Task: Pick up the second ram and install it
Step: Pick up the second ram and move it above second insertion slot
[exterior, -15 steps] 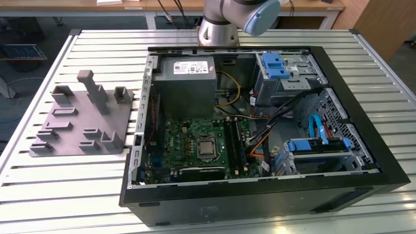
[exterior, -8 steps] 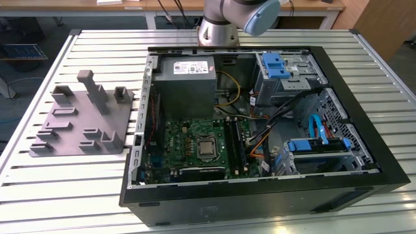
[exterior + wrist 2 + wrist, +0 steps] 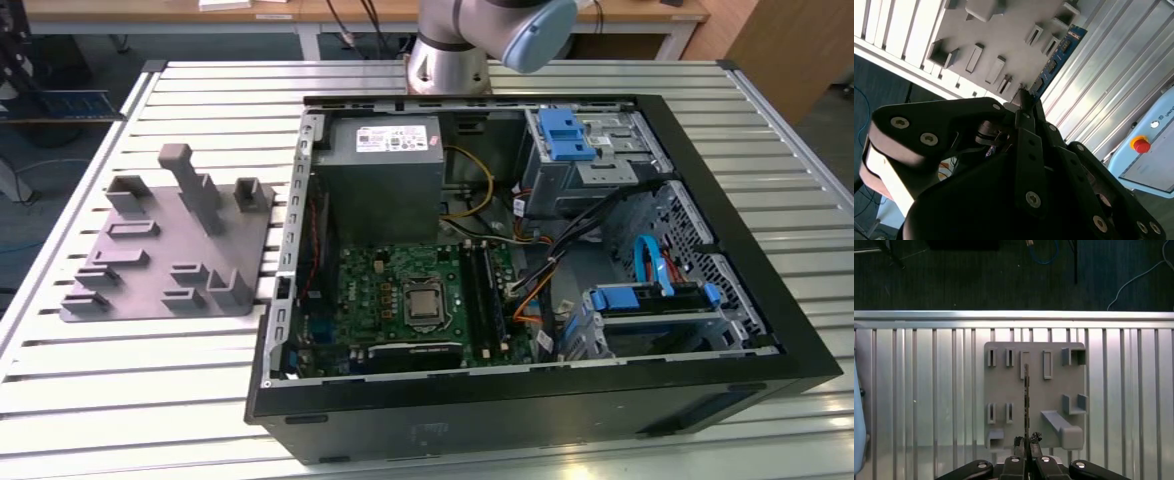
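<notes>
1. While the black metal two-fingered gripper [image 3: 1026, 441] hangs high over the table, its fingers are pressed together on the second ram [image 3: 1056, 57]. This is a thin, long, dark circuit-board stick with a bluish-green face, and it is pinched between the fingers.
2. The part of the stick that shows runs straight out from the fingertips. How much of it lies inside the grip is hidden.
3. In the first wrist view the stick is a thin dark line, seen edge-on. I judge the fingers clamp its two flat faces so that it cannot twist.
4. The stick hangs over the flat grey plastic fixture plate [image 3: 1004, 385]. I judge it lifted well clear, because the plate looks small and far beneath it.
5. That plate lies on the slatted aluminium table [image 3: 134, 400] at the exterior view's left, just beside the open black computer case [image 3: 467, 420]. Its pockets and upright blocks probably keep parts standing at known spots for a clean grasp.
6. The case lies on its side with its open face up, so the green motherboard [image 3: 387, 290] in the lower middle of that frame can be reached from above.
7. The long black memory slots [image 3: 483, 290] run at the exterior view's right of the processor socket, well apart from the plate. The pick-up looks done and the installing not yet.
</notes>
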Controlling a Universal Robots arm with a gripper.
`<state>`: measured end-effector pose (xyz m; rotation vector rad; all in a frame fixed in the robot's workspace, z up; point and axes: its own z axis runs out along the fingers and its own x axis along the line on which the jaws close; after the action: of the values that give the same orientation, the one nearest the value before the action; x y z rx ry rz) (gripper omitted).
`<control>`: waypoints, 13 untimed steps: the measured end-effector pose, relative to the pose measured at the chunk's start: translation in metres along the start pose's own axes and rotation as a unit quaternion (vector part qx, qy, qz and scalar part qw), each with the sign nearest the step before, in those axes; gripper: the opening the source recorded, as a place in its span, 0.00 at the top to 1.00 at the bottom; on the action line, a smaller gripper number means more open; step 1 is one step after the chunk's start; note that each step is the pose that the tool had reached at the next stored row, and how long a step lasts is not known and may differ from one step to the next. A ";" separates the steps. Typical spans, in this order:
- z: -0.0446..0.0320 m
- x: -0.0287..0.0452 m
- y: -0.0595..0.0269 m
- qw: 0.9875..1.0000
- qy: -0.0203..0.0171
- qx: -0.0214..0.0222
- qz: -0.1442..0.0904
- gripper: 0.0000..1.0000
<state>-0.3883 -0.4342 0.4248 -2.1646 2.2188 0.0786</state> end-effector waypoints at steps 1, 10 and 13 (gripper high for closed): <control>0.0000 -0.0001 -0.0033 1.000 0.000 0.000 0.000 0.86; -0.0001 -0.0007 -0.0280 1.000 0.000 0.000 0.000 0.86; -0.0002 -0.0009 -0.0370 1.000 0.000 0.000 0.000 0.86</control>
<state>-0.3514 -0.4342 0.4248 -2.1647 2.2188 0.0788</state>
